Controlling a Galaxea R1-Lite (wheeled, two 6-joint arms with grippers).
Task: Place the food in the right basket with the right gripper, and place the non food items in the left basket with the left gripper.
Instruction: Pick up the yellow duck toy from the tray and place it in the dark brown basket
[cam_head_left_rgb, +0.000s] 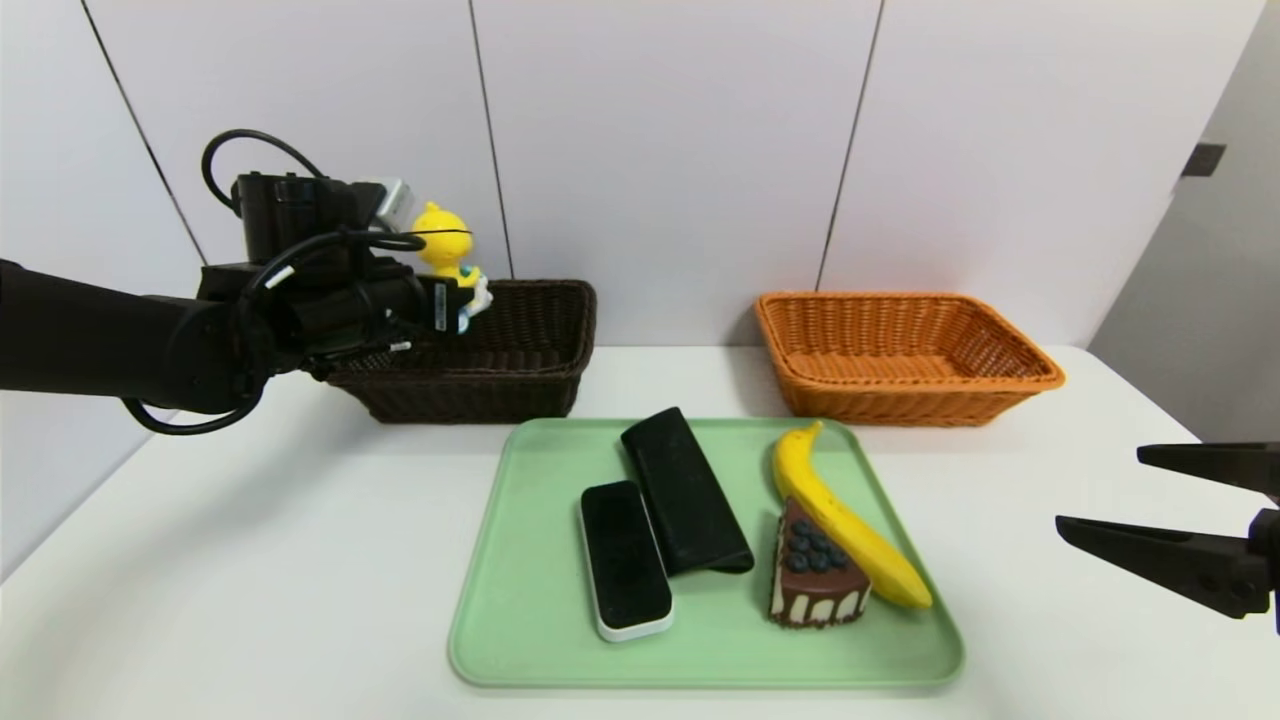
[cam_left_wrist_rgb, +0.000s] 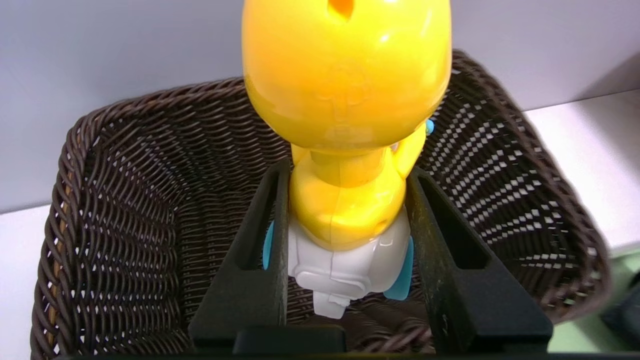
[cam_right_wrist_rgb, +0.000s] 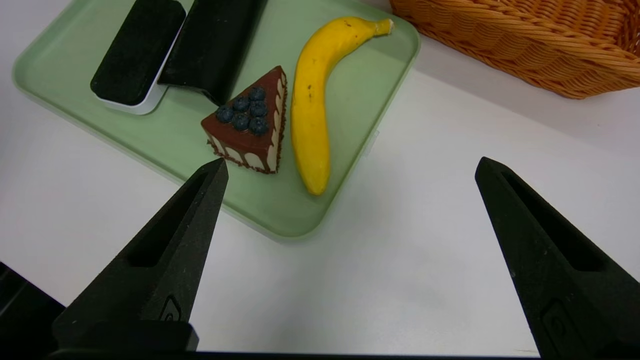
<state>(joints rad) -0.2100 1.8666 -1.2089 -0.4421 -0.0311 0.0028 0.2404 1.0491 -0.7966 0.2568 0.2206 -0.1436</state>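
Left gripper (cam_left_wrist_rgb: 347, 172): jaws holding duck toy (cam_left_wrist_rgb: 345, 195) above dark basket (cam_head_left_rgb: 540, 400). Right gripper (cam_right_wrist_rgb: 351, 160): jaws wide.

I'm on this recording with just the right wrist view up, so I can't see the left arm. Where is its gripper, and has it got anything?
Observer: The left gripper is over the dark brown basket, clamped on the yellow duck toy.
Operator: How does it have the duck?
Observer: By the body, one finger on each side, with the head above the fingertips.
Operator: My view catches only part of the orange basket. Anything in it?
Observer: Nothing that I can see; the head view shows its bare woven floor.
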